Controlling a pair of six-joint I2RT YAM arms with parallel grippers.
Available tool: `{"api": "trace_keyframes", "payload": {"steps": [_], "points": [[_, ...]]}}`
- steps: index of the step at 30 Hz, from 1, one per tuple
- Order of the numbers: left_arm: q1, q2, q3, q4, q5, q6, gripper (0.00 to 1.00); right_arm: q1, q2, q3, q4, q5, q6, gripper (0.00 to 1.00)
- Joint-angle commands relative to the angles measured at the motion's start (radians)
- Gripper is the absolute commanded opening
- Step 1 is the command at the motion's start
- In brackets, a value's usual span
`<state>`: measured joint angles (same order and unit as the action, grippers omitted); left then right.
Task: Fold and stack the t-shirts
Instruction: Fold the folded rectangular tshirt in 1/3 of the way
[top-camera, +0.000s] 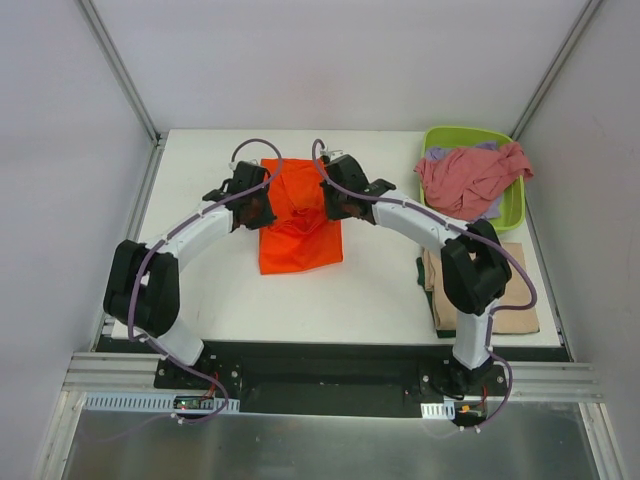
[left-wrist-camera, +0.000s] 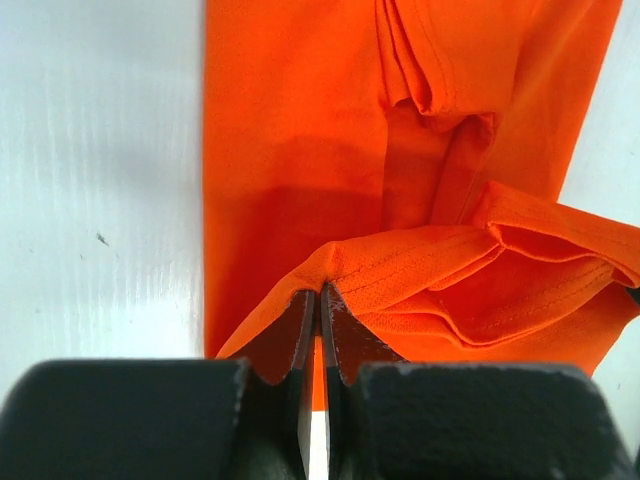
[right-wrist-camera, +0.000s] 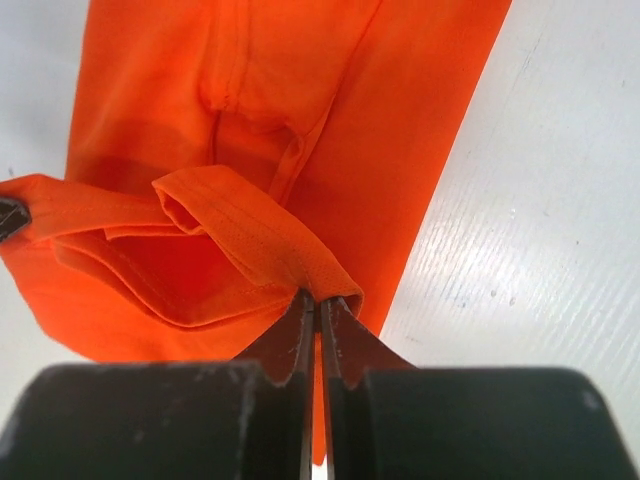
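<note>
A bright orange t-shirt (top-camera: 300, 235) lies in the middle of the white table, folded into a long narrow strip. My left gripper (top-camera: 262, 205) is shut on its left edge (left-wrist-camera: 345, 268). My right gripper (top-camera: 338, 203) is shut on the right edge (right-wrist-camera: 300, 275). Both hold a stretch across the middle lifted above the rest of the shirt (left-wrist-camera: 290, 150) (right-wrist-camera: 330, 90), so the cloth sags in loose folds between them. A dusty pink t-shirt (top-camera: 470, 178) and a lavender one (top-camera: 492, 205) lie in a heap in the tub. A folded tan t-shirt (top-camera: 495, 300) rests at the right, partly hidden by my right arm.
The lime-green plastic tub (top-camera: 512, 210) stands at the back right corner. Grey walls with metal rails close in the table at the back and both sides. Bare white tabletop (top-camera: 210, 300) shows to the left of the orange shirt.
</note>
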<state>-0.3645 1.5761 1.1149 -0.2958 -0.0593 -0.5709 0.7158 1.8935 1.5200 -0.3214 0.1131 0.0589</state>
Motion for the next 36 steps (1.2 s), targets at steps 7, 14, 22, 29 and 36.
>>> {"api": "trace_keyframes", "payload": {"steps": [7, 14, 22, 29, 36], "points": [[0.058, 0.096, 0.066, 0.017, 0.041, 0.013, 0.00, -0.052, 0.113, 0.108, -0.002, -0.023, -0.008, 0.07], [0.075, 0.133, 0.083, 0.014, 0.042, -0.001, 0.05, -0.070, 0.167, 0.147, 0.002, -0.035, -0.022, 0.12], [0.081, 0.075, 0.100, 0.009, 0.058, 0.011, 0.99, -0.081, 0.144, 0.169, -0.057, -0.043, -0.016, 0.61], [0.079, -0.057, 0.004, 0.010, 0.117, -0.021, 0.99, -0.072, -0.022, 0.016, -0.055, -0.102, 0.008, 0.77], [0.073, -0.087, -0.108, 0.063, 0.288, -0.046, 0.99, -0.001, -0.140, -0.159, 0.143, -0.464, 0.042, 0.78]]}}
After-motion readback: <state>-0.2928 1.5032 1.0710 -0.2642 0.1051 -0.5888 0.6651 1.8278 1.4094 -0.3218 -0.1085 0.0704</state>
